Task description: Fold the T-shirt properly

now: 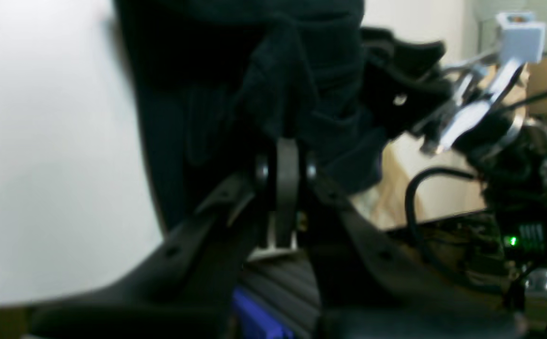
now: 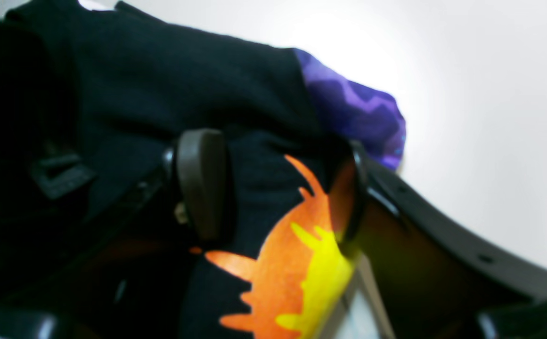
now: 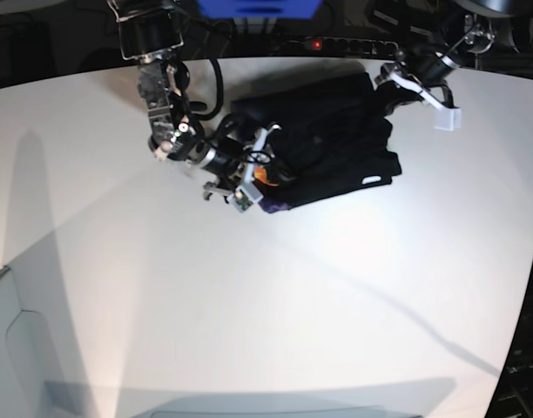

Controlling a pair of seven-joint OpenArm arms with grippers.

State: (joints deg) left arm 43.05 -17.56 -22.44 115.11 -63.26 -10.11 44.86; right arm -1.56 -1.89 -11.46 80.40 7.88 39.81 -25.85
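Between the left fingers the bunched T-shirt is clamped — mid-fold; next, probably lay it flat on the worktop.

We see a broad white table filling most of the base view, its far edge curving across the top of the frame. Directly on it, in the upper middle, lies the black T-shirt, bunched into a rumpled heap. A bit of orange and purple print shows at the heap's lower left edge. Long grey shadows cross the surface toward the lower right and down the left side
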